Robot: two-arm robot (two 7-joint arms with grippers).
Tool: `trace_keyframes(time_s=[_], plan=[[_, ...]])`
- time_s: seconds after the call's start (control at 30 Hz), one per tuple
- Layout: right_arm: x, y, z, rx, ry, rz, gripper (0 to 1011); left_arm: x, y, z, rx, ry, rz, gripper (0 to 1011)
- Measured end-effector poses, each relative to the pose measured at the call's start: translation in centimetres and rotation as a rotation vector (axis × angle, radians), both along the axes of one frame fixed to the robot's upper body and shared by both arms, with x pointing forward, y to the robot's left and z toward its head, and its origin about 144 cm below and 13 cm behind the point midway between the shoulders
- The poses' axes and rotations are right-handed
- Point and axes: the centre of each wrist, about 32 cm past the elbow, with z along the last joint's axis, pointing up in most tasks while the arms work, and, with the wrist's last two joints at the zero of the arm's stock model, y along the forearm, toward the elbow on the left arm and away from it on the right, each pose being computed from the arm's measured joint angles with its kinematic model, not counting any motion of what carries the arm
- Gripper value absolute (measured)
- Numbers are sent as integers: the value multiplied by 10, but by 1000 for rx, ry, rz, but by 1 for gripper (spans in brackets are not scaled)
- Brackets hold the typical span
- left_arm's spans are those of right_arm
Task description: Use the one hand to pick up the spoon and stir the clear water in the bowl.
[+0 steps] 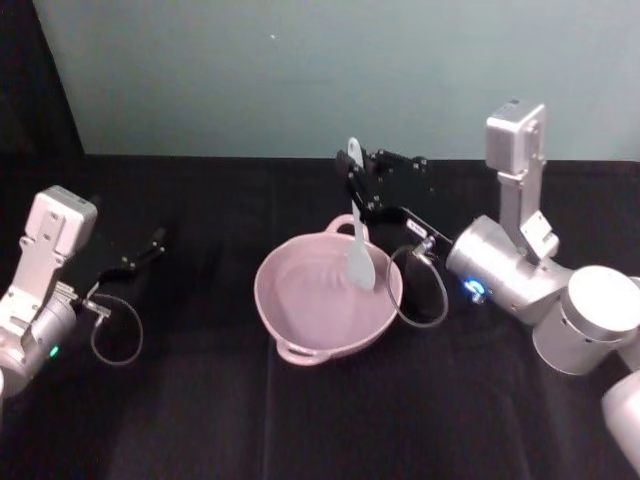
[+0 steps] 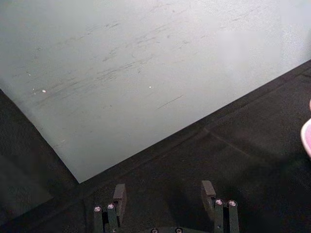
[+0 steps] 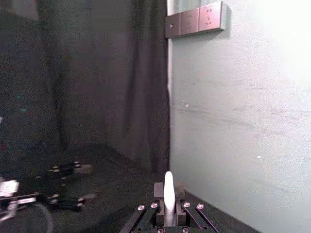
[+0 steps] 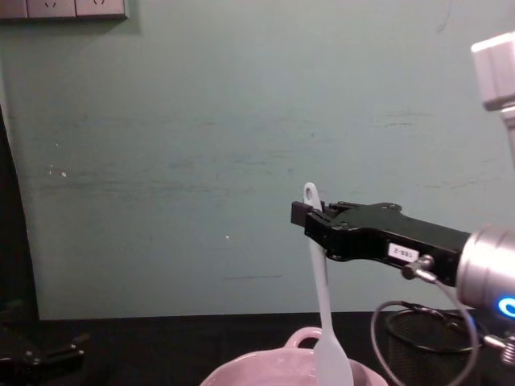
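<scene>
My right gripper (image 1: 356, 182) hangs over the far rim of the pale pink bowl (image 1: 290, 315), shut on the upper handle of the white spoon (image 1: 358, 250). The spoon points straight down, its broad head inside the bowl. From the chest, the spoon (image 4: 322, 305) drops from the black gripper (image 4: 308, 221) into the bowl (image 4: 241, 374). In the right wrist view the handle tip (image 3: 168, 187) stands up between the closed fingers (image 3: 159, 190). My left gripper (image 1: 150, 245) rests open at the far left of the table, well away from the bowl; its fingers (image 2: 119, 194) stand apart.
A black cloth covers the table (image 1: 200, 420), with a pale green wall behind. A black wire-mesh cup (image 4: 418, 342) stands behind the right arm's cable loop (image 1: 425, 290). A sliver of the bowl's rim (image 2: 307, 138) shows in the left wrist view.
</scene>
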Motion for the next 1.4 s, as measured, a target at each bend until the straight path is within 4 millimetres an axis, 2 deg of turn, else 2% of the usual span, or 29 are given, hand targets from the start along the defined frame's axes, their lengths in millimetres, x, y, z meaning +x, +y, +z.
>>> trace_keyframes(time_s=[0.17,0.43,0.67,0.97,1.23,1.4], plan=[[-11,-2,1,21,38,52,134,0,0,0,0,0,0,1011],[-12,8,-2,47,80,104,134,0,0,0,0,0,0,1011],[-3,23,-8,56,81,130,134,0,0,0,0,0,0,1011],[21,39,-18,76,85,103,134,0,0,0,0,0,0,1011],[30,40,-21,69,39,51,134,0,0,0,0,0,0,1011],[33,33,-24,61,19,7,134,0,0,0,0,0,0,1011]])
